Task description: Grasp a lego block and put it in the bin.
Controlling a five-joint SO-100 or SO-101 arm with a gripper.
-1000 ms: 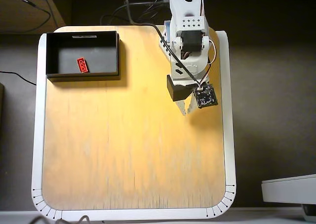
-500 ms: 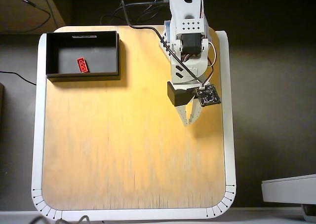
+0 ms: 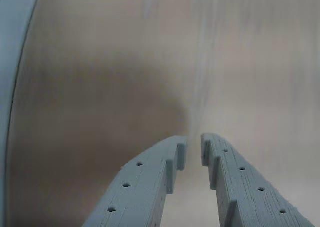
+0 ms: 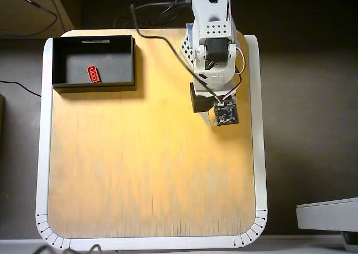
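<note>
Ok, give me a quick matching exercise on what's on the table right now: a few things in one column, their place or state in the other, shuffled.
Things:
1. lego block
2. bin
3. tool
4. table

Places or states:
A. tips nearly together, holding nothing, over bare wood
B. lying on the dark floor inside the black tray
C. light wood top with a white rim
D. at the table's upper left corner in the overhead view

Pairs: 1-B, 2-D, 3-A, 4-C

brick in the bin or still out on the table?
In. The overhead view shows the lego block lying on the floor of the bin, inside its walls, with the gripper far away.
</note>
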